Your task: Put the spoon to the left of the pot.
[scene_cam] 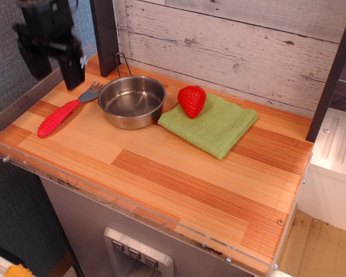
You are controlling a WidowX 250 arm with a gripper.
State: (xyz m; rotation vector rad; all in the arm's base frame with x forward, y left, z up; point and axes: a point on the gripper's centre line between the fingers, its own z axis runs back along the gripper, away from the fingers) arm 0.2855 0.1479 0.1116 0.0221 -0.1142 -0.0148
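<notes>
The red-handled spoon (63, 112) lies flat, tines just beside the shiny upright pot's (131, 101) left side.

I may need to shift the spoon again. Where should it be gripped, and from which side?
Grip the spoon mid-handle, from above, closing across its width. The ribbed red handle lies flat and clear, while the tined head sits close to the pot.

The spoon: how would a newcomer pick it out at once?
On the wooden counter, find the steel pot near the back left. The spoon lies flat just left of it, tined head toward the pot. Its ribbed red handle distinguishes it from the round strawberry.
</notes>
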